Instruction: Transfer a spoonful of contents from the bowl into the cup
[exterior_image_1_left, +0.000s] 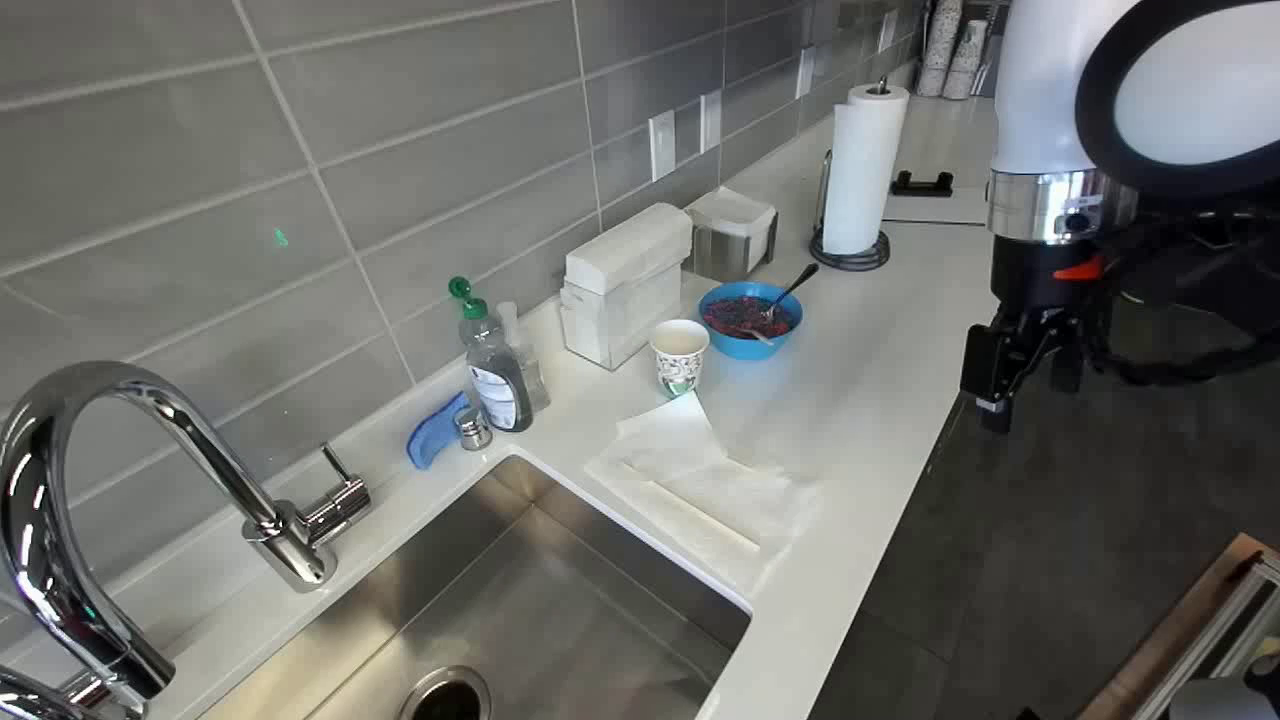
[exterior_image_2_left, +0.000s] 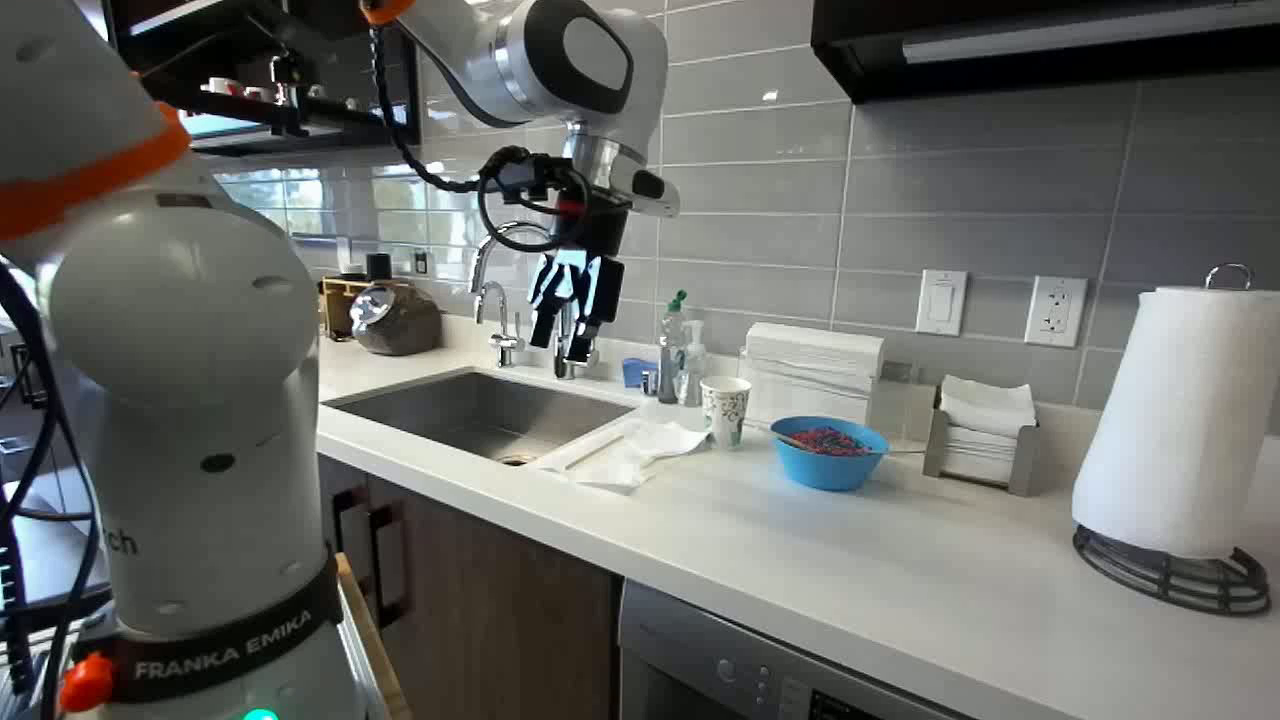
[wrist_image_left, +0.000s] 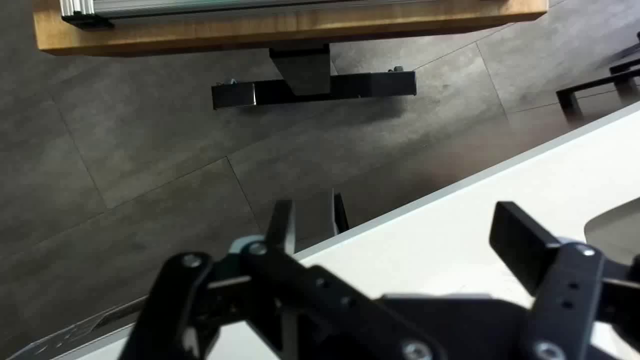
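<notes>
Step in hand, as judged: the reach for the spoon (exterior_image_1_left: 795, 285), before any grasp or scoop. The claw (wrist_image_left: 392, 220) hung over the front edge of the desk (exterior_image_1_left: 850, 430), well apart from the bowl (exterior_image_1_left: 735, 346); its jaws stood wide apart, and it had hold of nothing. The bowl sat upright on the desk, dark reddish contents (exterior_image_2_left: 835, 441) inside, with the cup (exterior_image_1_left: 680, 362) standing just beside it. The next move likely called for carrying the claw across to the bowl, lowering it from above and turning the jaws to straddle the handle crosswise.

Orientation: in an exterior view the spoon leaned at a slant, its lower end in the contents, its handle rising over the rim on the side away from the cup, toward the paper-towel roll (exterior_image_1_left: 866, 170). Its long axis therefore ran from the contents up and outward, neither flat nor vertical. The cup's long axis was vertical, mouth upward.
</notes>
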